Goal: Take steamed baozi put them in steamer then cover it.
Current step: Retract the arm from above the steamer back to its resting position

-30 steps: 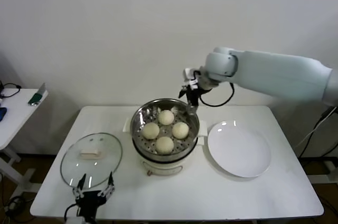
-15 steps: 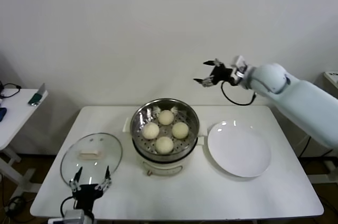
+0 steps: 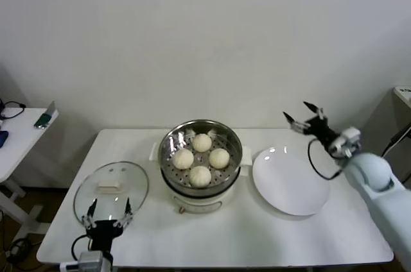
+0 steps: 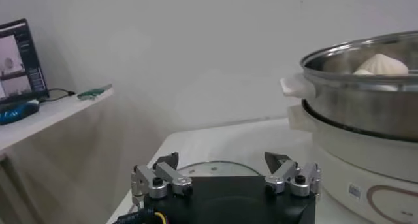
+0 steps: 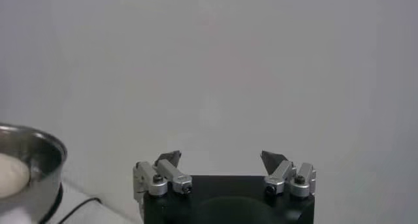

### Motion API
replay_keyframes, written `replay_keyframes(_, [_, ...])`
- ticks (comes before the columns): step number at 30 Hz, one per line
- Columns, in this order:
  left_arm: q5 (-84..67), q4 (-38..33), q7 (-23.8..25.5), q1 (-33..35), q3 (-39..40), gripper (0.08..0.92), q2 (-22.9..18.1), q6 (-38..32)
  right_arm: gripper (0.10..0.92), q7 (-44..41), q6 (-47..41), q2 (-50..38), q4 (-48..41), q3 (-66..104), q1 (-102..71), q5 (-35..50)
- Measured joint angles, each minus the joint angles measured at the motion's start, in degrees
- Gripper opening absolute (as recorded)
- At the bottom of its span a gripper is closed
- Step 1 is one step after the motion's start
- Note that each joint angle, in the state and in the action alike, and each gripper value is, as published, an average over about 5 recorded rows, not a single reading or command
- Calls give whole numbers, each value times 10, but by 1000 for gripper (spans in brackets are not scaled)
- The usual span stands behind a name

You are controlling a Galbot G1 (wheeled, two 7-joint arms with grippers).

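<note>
The white table (image 3: 308,233) carries everything, and at its middle stands the steamer (image 3: 201,192), a shiny steel pot on a white base. To the robot's right of it lies a flat white plate (image 3: 292,182), bare of buns. To the left, near the table's front corner, the cover (image 3: 111,192) lies flat with its cream handle up (not on the pot).

All four steamed baozi (image 3: 200,175) sit on the perforated tray inside the steamer, so by my reading the loading is done and only the covering is left.

The right gripper (image 3: 304,114) is held in the air above the far right side of the plate, well apart from the steamer; its fingers are spread wide and hold nothing. The left gripper (image 3: 106,213) hovers well above the near edge of the cover, fingers also wide apart and empty. In the left wrist view the glass rim shows just beyond the fingertips (image 4: 277,160), though they do not touch it. It looks placed to take the cover.
</note>
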Motion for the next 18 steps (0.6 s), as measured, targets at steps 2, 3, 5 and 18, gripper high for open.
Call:
replay_keyframes(2, [5,3,-2,0,-1,823,2,-8,823,0,28,17,3,32,-55,-5])
replay_keyframes(3, [10,5,-4,-1,-2,823,3,-14,823,0,43,26,4,46,-81,-8])
replay_keyframes(5, [25,9,-9,-3,-6,823,6,-26,823,0,72,44,7,67,-128,-15])
replay_keyframes(18, [310,73,-103,-26,-35,823,59,-137,823,8,199,156,34,122,-313,-58])
